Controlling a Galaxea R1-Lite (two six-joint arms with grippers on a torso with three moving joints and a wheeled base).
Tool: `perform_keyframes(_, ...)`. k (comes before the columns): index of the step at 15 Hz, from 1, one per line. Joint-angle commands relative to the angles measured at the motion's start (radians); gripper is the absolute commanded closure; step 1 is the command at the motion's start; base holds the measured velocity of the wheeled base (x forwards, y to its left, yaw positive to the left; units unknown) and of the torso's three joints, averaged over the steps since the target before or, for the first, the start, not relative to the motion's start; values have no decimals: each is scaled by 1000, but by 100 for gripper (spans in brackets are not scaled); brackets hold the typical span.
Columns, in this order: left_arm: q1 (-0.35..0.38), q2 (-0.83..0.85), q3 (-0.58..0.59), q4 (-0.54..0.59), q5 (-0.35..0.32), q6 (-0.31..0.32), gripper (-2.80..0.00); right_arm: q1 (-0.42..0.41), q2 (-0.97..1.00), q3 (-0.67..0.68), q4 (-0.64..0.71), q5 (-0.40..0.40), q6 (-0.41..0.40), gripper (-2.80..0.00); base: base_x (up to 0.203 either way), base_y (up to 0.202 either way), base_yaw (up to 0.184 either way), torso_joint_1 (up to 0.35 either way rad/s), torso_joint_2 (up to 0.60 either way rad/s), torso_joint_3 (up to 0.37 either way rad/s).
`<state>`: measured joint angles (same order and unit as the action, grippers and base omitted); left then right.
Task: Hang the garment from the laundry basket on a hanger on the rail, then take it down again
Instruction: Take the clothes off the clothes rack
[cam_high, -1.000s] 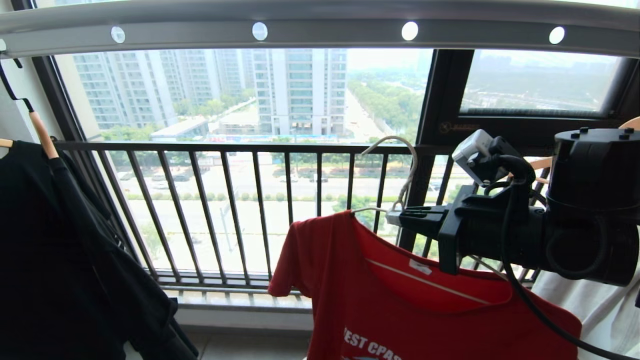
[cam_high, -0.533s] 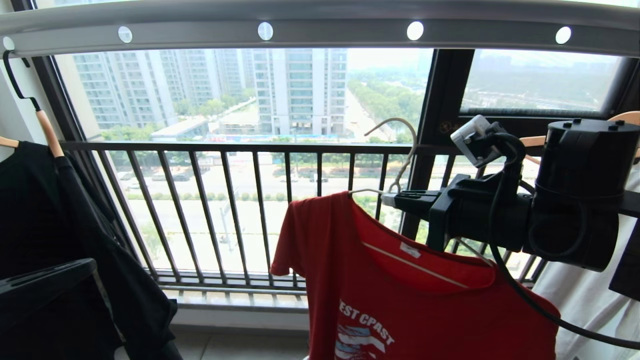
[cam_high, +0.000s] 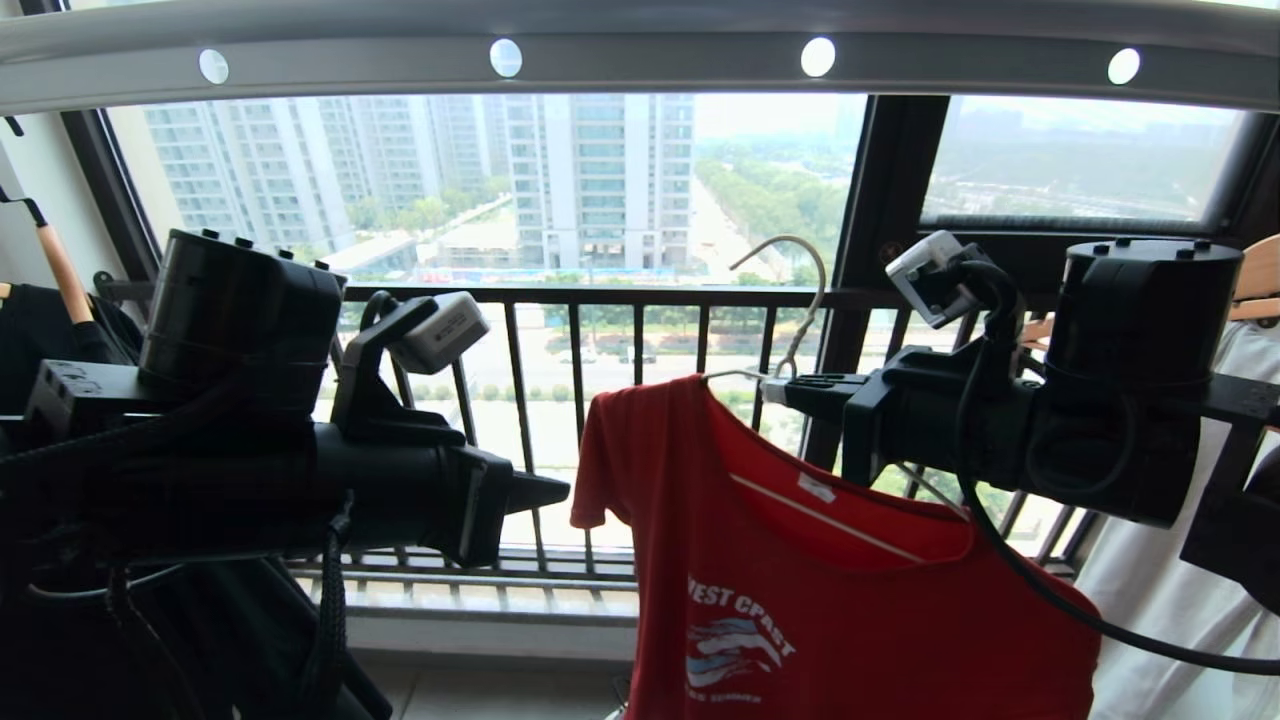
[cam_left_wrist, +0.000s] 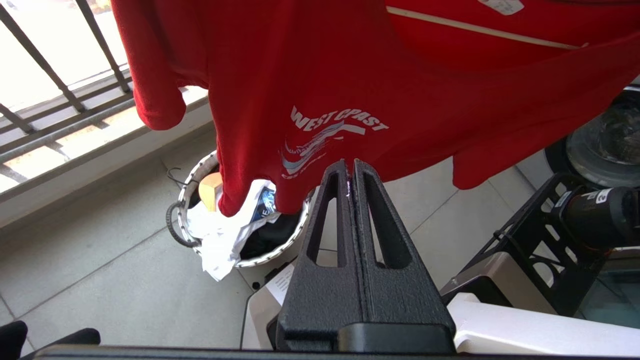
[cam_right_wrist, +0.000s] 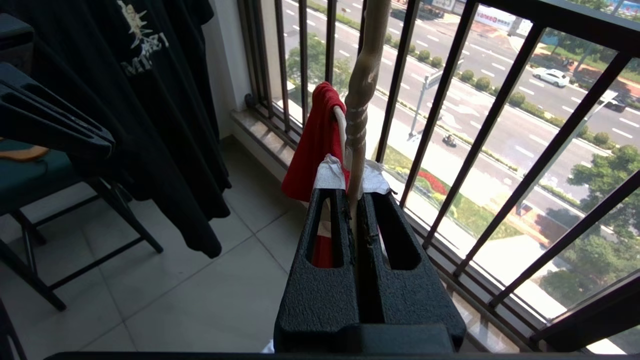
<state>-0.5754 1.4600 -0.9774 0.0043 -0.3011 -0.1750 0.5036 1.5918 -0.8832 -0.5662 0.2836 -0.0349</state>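
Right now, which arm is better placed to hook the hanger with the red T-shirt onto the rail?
The right. Its gripper is already shut on the wire hanger carrying the red T-shirt, below the grey rail. The left gripper is shut, empty and off to the side.

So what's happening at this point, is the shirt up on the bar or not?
Not on it. The right gripper is shut on the neck of the thin cream-white wire hanger, holding it and the red short-sleeved T-shirt in the air below the long grey metal rail; the hook is clear of the rail. The left gripper is shut and empty beside the shirt. The small round white basket sits on the floor beneath.
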Motion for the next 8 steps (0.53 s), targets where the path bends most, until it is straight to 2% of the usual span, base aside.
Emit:
perform_keyframes(1,-36,163,-31,-3,24,11,0,3,28,-1,-3,2,1,0,0,0,0,0,0,0)
perform_keyframes(2,-49,181,-63,-3,47,12,0,6,36,-3,-3,2,8,0,0,0,0,0,0,0)
perform_keyframes(3,-64,205,-83,-3,92,8,-280,10,48,-4,-3,2,15,0,0,0,0,0,0,0)
perform_keyframes(5,-109,236,-99,-4,203,-7,-280,21,66,-6,-3,2,18,0,0,0,0,0,0,0)
perform_keyframes(8,-213,276,-147,-4,483,-98,-280,44,62,-3,-3,0,35,0,0,0,0,0,0,0)
